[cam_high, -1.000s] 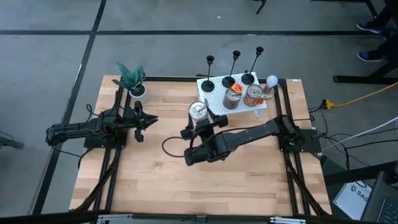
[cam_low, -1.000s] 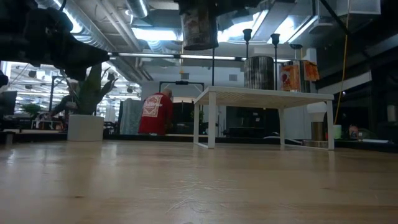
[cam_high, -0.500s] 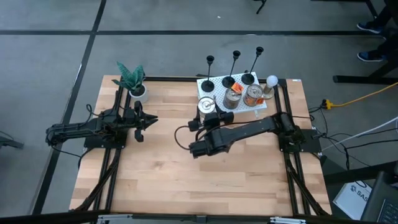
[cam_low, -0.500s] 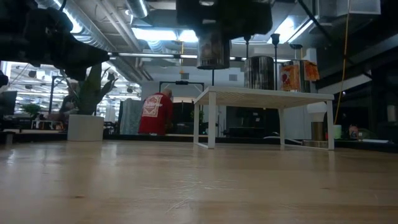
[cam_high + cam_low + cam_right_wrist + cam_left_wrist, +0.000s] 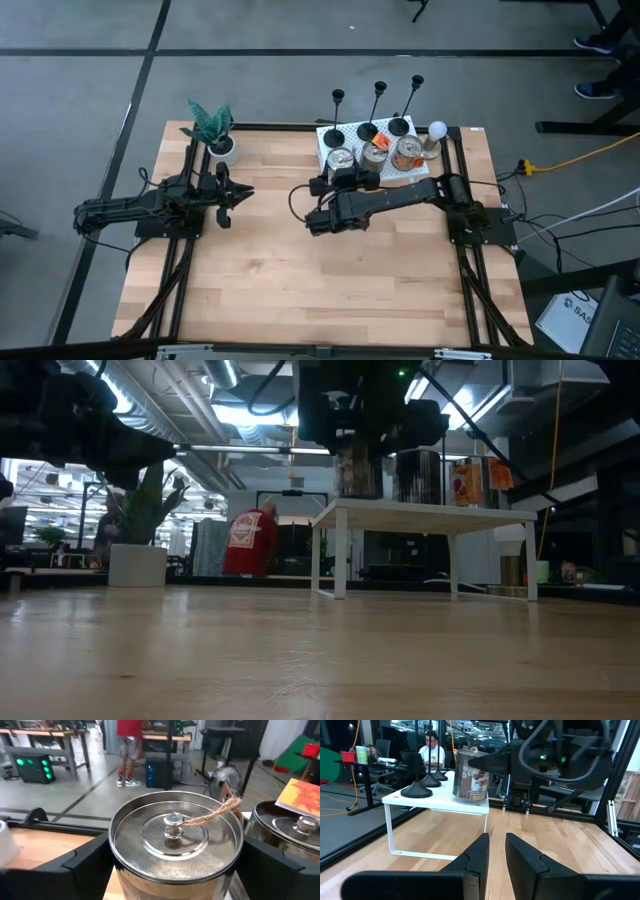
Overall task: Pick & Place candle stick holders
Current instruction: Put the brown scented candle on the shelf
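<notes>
Three slim black candle stick holders stand by their round bases (image 5: 333, 137) (image 5: 367, 130) (image 5: 399, 126) along the far side of a white perforated shelf (image 5: 425, 170). Their bases also show in the left wrist view (image 5: 416, 790). No gripper touches them. My right gripper (image 5: 341, 168) reaches to the shelf's near left corner and is shut on a silver-lidded tin (image 5: 341, 158) (image 5: 175, 835). My left gripper (image 5: 240, 195) rests shut at the table's left, empty, pointing toward the shelf. My right gripper pinches the tin's round wall just below the lid rim (image 5: 112, 862) between its two fingers (image 5: 85, 870), one on each side. The fingers come level, from the table's near left. The tin stands upright, its bottom (image 5: 470, 799) at the shelf's top near the left corner.
Two more tins (image 5: 373, 158) (image 5: 405, 152) crowd the shelf beside the held tin, and a light bulb stands on the table beside the shelf. A potted plant (image 5: 212, 130) stands at the table's far left. Bare wood lies in the middle and near part of the table (image 5: 300, 280).
My right gripper, still shut on the tin, has carried it toward the table's far right and downward, from above the bare table onto the shelf's near left corner. The tin has stayed upright.
</notes>
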`<state>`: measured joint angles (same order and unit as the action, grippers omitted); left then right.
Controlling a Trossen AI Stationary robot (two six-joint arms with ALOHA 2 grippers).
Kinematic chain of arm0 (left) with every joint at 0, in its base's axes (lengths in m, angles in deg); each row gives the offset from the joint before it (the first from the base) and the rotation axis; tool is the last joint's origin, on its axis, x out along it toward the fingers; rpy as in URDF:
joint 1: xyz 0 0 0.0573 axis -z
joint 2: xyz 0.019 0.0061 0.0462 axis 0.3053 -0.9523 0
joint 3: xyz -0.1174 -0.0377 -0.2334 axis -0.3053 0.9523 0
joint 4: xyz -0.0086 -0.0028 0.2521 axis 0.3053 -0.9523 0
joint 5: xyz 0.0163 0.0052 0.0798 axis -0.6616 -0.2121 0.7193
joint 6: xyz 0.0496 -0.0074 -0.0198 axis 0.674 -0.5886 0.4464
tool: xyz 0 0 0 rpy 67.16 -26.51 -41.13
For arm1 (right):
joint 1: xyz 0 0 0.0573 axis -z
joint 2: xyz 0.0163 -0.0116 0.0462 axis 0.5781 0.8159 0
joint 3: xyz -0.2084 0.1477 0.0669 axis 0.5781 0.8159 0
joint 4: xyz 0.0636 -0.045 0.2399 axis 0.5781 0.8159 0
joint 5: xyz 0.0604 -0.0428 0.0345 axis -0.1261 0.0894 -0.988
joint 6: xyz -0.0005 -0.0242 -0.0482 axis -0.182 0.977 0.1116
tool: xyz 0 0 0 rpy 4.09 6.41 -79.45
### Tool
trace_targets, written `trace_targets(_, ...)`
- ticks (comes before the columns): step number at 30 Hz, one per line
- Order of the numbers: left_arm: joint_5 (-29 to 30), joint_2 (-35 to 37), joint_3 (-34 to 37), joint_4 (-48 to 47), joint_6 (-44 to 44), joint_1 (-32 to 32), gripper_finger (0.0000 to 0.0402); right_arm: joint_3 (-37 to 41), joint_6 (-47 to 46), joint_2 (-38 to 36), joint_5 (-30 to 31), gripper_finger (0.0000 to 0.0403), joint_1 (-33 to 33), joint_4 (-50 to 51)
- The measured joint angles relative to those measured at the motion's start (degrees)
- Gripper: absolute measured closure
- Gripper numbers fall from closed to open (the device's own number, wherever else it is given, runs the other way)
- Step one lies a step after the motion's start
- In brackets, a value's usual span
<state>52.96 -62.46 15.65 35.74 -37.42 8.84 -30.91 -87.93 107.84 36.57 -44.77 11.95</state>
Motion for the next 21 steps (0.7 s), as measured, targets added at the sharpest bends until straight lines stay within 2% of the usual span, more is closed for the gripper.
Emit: trace_targets(21, 0.0, 0.0, 0.0, 0.0, 0.0, 0.0, 0.0343, 0.0, 0.0, 0.0, -1.1, 0.0041, 1.4, 0.0)
